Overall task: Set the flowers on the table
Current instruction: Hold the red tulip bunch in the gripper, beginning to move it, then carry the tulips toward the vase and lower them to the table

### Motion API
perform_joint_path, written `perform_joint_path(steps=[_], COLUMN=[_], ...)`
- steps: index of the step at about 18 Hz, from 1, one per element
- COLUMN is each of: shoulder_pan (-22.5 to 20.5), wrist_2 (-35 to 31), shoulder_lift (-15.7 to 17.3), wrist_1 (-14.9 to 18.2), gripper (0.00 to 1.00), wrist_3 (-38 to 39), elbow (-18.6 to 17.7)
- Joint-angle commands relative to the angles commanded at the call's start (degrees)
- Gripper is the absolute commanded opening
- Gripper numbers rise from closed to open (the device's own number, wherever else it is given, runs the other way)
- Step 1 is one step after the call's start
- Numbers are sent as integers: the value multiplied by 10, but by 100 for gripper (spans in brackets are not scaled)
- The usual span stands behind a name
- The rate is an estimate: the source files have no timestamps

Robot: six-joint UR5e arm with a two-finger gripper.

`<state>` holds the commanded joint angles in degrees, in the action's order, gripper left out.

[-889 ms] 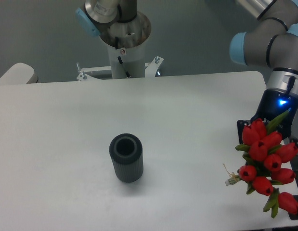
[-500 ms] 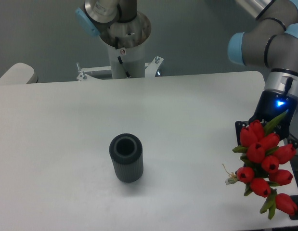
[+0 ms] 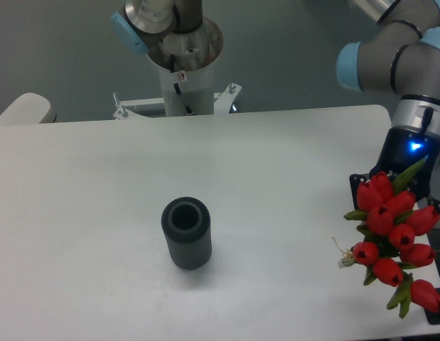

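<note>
Tulips poised over the surface's edge

Your end effector (image 3: 390, 193), grip hidden behind the blooms, apparently carries the flowers (image 3: 394, 238) just below it; lower them onto the surface (image 3: 276, 185), then release.

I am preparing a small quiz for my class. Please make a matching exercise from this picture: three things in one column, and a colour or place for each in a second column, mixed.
Things:
1. flowers
2. vase
3. table

Descriptions:
a. white, bearing one of the other things
b. dark grey, standing near the middle
c. red, at the right edge under the arm

Pairs: 1-c, 2-b, 3-a
</note>
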<state>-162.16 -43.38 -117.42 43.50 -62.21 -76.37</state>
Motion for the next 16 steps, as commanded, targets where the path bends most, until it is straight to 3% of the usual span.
perform_joint_path(steps=[7,16], shoulder_pan=[21,90], wrist_2=[-159,-399], shoulder_lift=[26,38], wrist_1=[0,-2], gripper=[34,34], wrist_3=[-69,-185], elbow=[-43,-104])
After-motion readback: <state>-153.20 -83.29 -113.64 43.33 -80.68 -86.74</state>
